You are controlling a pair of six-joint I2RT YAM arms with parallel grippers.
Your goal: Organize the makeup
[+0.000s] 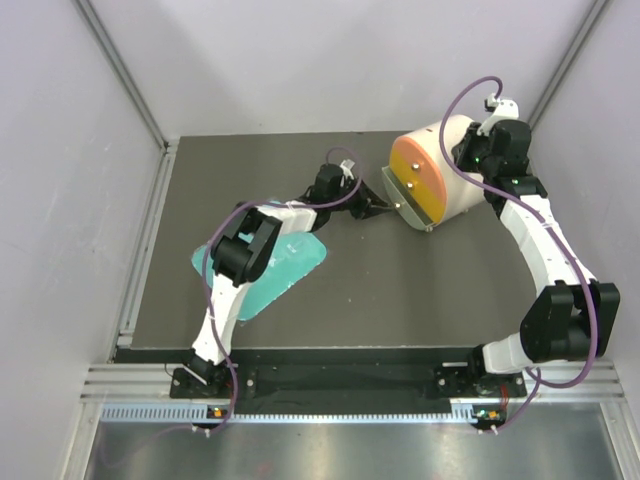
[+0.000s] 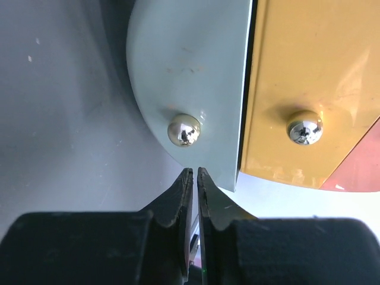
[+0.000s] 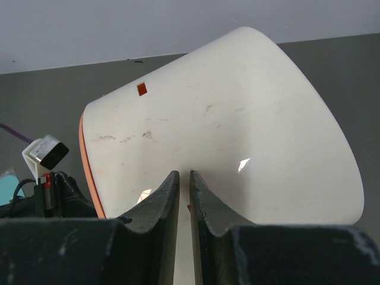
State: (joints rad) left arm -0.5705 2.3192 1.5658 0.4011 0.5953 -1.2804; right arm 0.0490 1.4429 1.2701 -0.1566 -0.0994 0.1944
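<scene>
Left wrist view: left claw [image 2: 195,171], right claw [image 3: 184,174] shut; makeup unseen; the slick knob [image 2: 183,130] of the drawer [image 2: 196,65] is judged the hold.

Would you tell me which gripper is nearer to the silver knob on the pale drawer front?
Left. The left gripper sits just short of the knob, jaws closed and pointing at it; the right gripper is over the white drum, at its curved side.

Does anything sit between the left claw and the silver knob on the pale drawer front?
Nothing visible does. The closed left claw points at the knob on the pale drawer front, with only a bare gap between them.
</scene>
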